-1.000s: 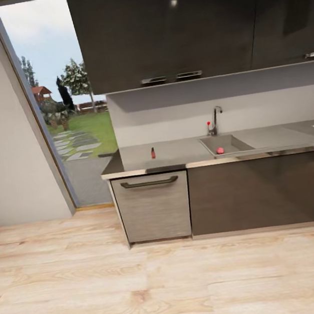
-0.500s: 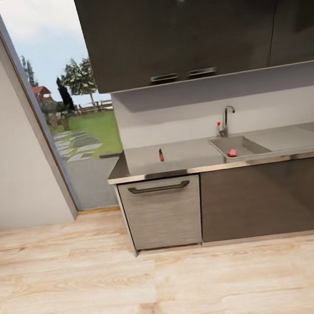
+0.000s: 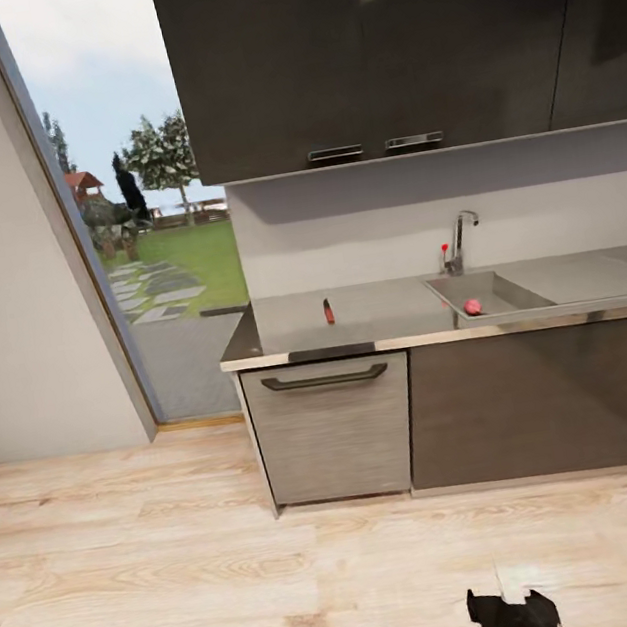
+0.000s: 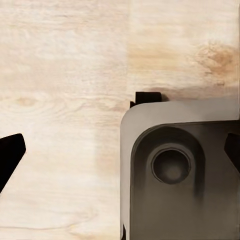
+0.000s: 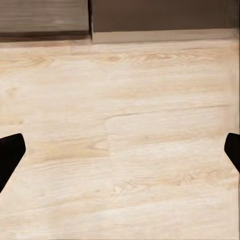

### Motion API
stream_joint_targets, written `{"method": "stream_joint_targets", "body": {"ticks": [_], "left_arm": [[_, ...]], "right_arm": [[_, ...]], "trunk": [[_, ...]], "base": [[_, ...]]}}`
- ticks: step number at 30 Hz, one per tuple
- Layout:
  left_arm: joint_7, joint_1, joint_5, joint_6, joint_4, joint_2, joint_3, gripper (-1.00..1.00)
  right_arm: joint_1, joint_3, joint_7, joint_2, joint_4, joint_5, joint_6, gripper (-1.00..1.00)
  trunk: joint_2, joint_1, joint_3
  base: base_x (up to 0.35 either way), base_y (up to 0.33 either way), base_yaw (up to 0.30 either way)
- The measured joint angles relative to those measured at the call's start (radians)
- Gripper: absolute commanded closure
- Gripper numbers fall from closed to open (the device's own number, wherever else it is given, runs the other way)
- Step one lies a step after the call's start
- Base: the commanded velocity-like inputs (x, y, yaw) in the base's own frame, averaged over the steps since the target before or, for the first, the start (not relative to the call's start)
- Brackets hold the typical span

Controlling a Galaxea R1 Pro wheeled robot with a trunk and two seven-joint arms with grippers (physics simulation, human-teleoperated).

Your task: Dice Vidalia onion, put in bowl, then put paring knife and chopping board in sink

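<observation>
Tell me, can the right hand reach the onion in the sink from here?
Probably not yet. The onion lies in the sink across a wide stretch of floor. The right hand hangs open over that floor, well short of the counter.

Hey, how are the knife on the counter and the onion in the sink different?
The knife is slim and elongated; the onion is small and round. The knife lies on the flat grey countertop, left of the sink, while the onion sits down inside the basin near its front edge. Both show red, and neither is held.
</observation>
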Motion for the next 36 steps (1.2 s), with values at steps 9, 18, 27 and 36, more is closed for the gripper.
{"method": "stream_joint_targets", "body": {"ticks": [9, 18, 27, 36], "left_arm": [[0.001, 0.000, -0.003, -0.003, -0.047, 0.020, -0.001, -1.00], [0.001, 0.000, -0.006, -0.009, -0.048, 0.024, -0.002, -1.00], [0.001, 0.000, -0.006, -0.009, -0.049, 0.027, -0.001, -1.00], [0.001, 0.000, -0.006, -0.009, -0.050, 0.029, 0.000, -1.00]], "right_arm": [[-0.147, 0.092, -0.144, 0.034, -0.253, 0.003, 0.215, -1.00], [-0.505, 0.120, -0.221, 0.086, -0.263, 0.011, 0.454, -1.00], [-0.818, 0.162, -0.257, 0.086, -0.231, 0.015, 0.599, -1.00], [-1.127, 0.160, -0.257, 0.086, 0.032, 0.013, 0.605, -1.00]], "trunk": [[0.000, 0.000, 0.000], [0.000, 0.000, 0.000], [0.000, 0.000, 0.000], [0.000, -0.001, 0.000]], "base": [[0.000, 0.000, 0.000], [0.000, 0.000, 0.000], [0.110, 0.064, 0.000], [0.270, 0.191, 0.000]]}}
